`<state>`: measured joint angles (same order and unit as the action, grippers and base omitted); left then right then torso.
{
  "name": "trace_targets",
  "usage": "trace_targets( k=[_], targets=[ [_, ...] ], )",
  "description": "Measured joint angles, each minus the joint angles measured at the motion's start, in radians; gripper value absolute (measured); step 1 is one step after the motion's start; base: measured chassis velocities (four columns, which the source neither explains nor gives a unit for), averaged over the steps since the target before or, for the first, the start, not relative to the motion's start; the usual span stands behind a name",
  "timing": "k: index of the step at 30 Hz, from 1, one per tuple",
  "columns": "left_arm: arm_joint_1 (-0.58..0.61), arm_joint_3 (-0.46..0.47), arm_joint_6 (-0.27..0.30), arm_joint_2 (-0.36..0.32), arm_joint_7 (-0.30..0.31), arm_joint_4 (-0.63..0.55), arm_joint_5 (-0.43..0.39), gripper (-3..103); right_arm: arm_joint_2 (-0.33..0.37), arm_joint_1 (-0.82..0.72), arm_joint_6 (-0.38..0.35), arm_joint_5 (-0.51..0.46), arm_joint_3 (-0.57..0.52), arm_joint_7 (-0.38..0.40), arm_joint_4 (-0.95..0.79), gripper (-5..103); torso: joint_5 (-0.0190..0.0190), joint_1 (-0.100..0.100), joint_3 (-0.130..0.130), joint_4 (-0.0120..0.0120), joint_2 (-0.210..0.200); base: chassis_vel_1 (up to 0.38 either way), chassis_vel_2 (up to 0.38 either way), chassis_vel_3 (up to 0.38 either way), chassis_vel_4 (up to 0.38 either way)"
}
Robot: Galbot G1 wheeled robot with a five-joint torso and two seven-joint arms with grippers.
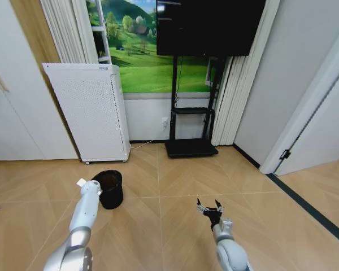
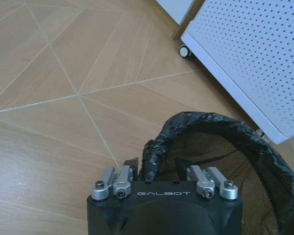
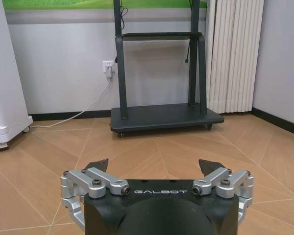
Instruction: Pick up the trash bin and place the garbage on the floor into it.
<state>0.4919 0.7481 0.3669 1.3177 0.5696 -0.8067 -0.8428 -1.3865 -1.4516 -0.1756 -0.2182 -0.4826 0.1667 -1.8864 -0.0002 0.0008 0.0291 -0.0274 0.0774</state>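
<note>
**Left gripper at the rim of the black bin**

The small round black trash bin, with a mesh-like wall and a crinkled black liner folded over its rim, is seen standing upright on the light tan herringbone wood floor, just in front of the tall white perforated appliance. The left gripper is placed at the bin's near rim; in the left wrist view its two dark fingertips are spread, one outside the liner and one inside, with the rim between them. Whether the rim is pressed cannot be told. The mesh interior is revealed there, and also visible from the head camera.

The right gripper is held low over bare floor, well apart from the bin, its jaws released. Beyond it, the black wheeled TV stand is shown against the wall.
</note>
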Motion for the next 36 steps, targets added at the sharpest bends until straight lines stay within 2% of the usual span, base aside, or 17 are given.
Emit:
trace_targets(
  k=[2,4,5,6,8,9,14,15,17,26,30,33,36],
  targets=[
    [0.003,-0.001,0.004,0.000,-0.002,-0.009,0.000,43,0.001,0.001,0.000,-0.001,0.001,0.000,0.000,100,0.0002,0.000,0.000,-0.0001,0.000,0.000,0.000,0.000,0.000],
    [0.014,-0.004,0.020,0.000,-0.015,-0.034,0.005,54,0.003,0.002,0.000,-0.003,0.002,-0.002,0.000,100,0.0002,0.000,0.000,-0.0002,0.000,0.000,0.000,0.000,0.000],
    [0.014,-0.004,0.020,0.000,-0.015,-0.034,0.005,54,0.003,0.002,0.000,-0.003,0.002,-0.002,0.000,100,0.0002,0.000,0.000,-0.0002,0.000,0.000,0.000,0.000,0.000],
    [0.019,-0.005,0.027,0.000,-0.024,-0.042,0.011,59,0.003,0.002,0.000,-0.003,0.002,-0.003,-0.001,100,0.0000,0.000,0.000,0.0000,0.000,0.000,0.000,0.000,0.000],
    [0.033,-0.005,0.037,0.001,-0.061,-0.070,0.036,70,0.003,0.001,0.001,-0.004,0.001,-0.006,-0.002,100,0.0003,0.000,0.000,0.0000,0.000,0.000,0.000,0.000,0.000],
    [0.033,-0.005,0.037,0.001,-0.061,-0.070,0.036,70,0.003,0.001,0.001,-0.004,0.001,-0.006,-0.002,100,0.0003,0.000,0.000,0.0000,0.000,0.000,0.000,0.000,0.000],
    [0.051,-0.010,0.040,0.018,-0.094,-0.113,0.078,92,0.006,-0.004,0.008,-0.007,-0.006,-0.008,-0.007,100,0.0002,0.000,0.000,-0.0001,0.000,0.000,0.000,0.000,0.000],
    [0.051,-0.010,0.040,0.018,-0.094,-0.113,0.078,92,0.006,-0.004,0.008,-0.007,-0.006,-0.008,-0.007,100,0.0002,0.000,0.000,-0.0001,0.000,0.000,0.000,0.000,0.000],
    [0.064,-0.013,0.039,0.026,-0.107,-0.135,0.096,98,0.007,-0.006,0.011,-0.009,-0.009,-0.010,-0.007,100,0.0002,0.000,0.000,-0.0003,0.000,0.000,0.000,0.000,0.000],
    [0.113,-0.014,0.050,0.029,-0.131,-0.200,0.125,100,0.009,0.000,0.016,-0.015,-0.008,-0.013,-0.001,100,0.0002,0.000,0.000,0.0000,0.000,0.000,0.000,0.000,0.000],
    [0.165,-0.014,0.081,0.032,-0.110,-0.274,0.123,100,0.012,0.008,0.016,-0.018,-0.006,-0.018,0.004,100,0.0002,0.000,0.000,-0.0002,0.000,0.000,0.000,0.000,0.000],
    [0.243,-0.020,0.110,0.037,-0.087,-0.374,0.120,100,0.014,0.018,0.016,-0.026,-0.004,-0.024,0.007,100,0.0001,0.000,0.000,0.0000,0.000,0.000,0.000,0.000,0.000],
    [0.281,-0.022,0.113,0.039,-0.092,-0.433,0.129,100,0.014,0.021,0.016,-0.030,-0.004,-0.025,0.008,100,0.0001,0.000,0.000,0.0000,0.000,0.000,0.000,0.000,0.000]
  ],
)
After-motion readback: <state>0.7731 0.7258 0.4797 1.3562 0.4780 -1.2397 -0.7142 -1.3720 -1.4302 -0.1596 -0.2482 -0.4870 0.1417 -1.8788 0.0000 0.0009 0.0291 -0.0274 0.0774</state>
